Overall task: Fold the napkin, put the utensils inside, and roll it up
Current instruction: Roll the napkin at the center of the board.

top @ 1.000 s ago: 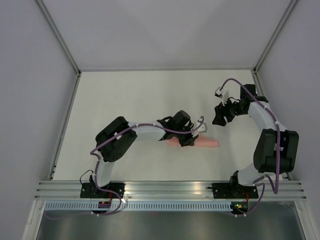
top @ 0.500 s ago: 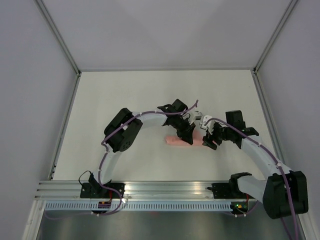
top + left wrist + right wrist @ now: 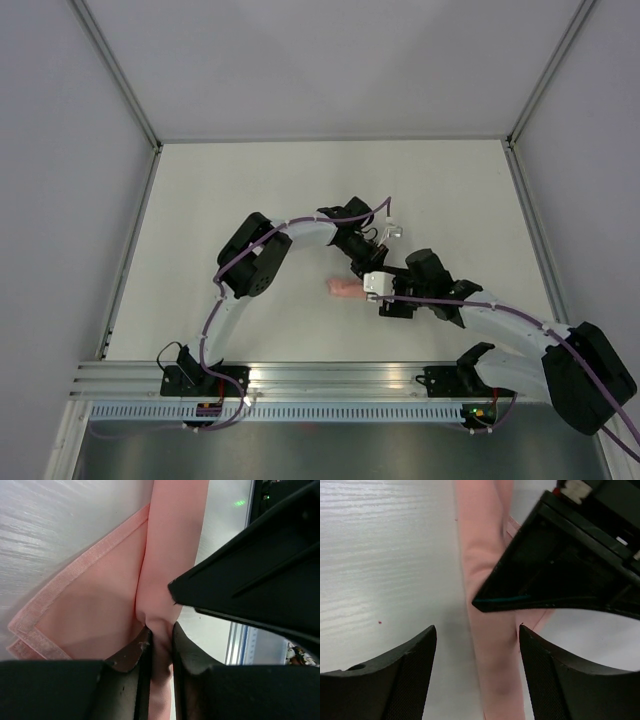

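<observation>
The salmon-pink napkin [image 3: 343, 289] lies rolled into a narrow tube on the white table, and only its left end shows in the top view. My left gripper [image 3: 362, 268] is shut on a pinched fold of the napkin [image 3: 100, 615], with cloth squeezed between its fingers [image 3: 127, 657]. My right gripper [image 3: 370, 297] is open just above the roll [image 3: 492, 655], one fingertip [image 3: 415, 660] on each side of it, not touching. The left gripper's black body [image 3: 570, 565] fills the upper right of the right wrist view. The utensils are not in view.
The white table [image 3: 250, 200] is walled by grey panels on three sides. An aluminium rail [image 3: 330, 380] with both arm bases runs along the near edge. The two wrists are crowded close together over the roll.
My right arm has swung in from the far right and come down over the right part of the roll. My left gripper has stayed on the napkin, shifting slightly.
</observation>
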{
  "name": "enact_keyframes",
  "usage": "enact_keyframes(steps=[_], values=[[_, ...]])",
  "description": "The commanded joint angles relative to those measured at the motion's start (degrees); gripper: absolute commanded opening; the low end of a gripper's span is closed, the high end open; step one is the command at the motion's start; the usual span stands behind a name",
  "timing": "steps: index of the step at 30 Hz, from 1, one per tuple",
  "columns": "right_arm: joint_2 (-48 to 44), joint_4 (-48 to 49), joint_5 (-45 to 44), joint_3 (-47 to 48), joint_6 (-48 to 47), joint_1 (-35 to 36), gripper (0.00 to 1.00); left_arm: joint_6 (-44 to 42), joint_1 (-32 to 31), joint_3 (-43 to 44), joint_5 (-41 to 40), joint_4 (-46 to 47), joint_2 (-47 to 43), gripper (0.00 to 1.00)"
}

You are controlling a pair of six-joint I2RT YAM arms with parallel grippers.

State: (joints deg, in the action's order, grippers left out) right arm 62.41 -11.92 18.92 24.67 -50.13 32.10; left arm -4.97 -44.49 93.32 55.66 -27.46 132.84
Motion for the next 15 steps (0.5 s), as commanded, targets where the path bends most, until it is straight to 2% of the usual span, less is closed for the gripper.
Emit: enact_keyframes(steps=[1, 5, 7, 10, 11, 13, 15], values=[[2.4, 7.9, -7.6, -1.4, 1.5, 4.1, 0.72, 1.4, -0.3, -0.7, -5.5, -6.1, 4.2, 0.02], [6.7, 9.6, -11.1, -1.2, 2.1, 7.0, 0.63, 1.7, -0.4, -0.8, -5.6, -6.2, 4.1, 0.04], [7.3, 9.5, -11.4, -1.1, 2.3, 7.1, 0.51, 2.3, -0.3, -0.7, -6.1, -6.3, 3.8, 0.08], [7.9, 8.7, -11.6, -0.6, 2.8, 7.0, 0.34, 3.6, -0.3, -0.5, -7.3, -5.6, 2.8, 0.23], [8.2, 8.1, -11.4, -0.3, 3.0, 7.1, 0.31, 4.0, -0.3, -0.7, -8.3, -5.1, 1.5, 0.33], [8.7, 5.9, -10.1, 0.8, 3.2, 7.0, 0.25, 6.4, -0.2, -1.2, -9.4, -2.6, 0.2, 0.38], [8.9, 4.4, -8.4, 1.9, 3.2, 6.9, 0.23, 8.1, 0.5, -1.6, -11.3, -0.5, -2.5, 0.45]])
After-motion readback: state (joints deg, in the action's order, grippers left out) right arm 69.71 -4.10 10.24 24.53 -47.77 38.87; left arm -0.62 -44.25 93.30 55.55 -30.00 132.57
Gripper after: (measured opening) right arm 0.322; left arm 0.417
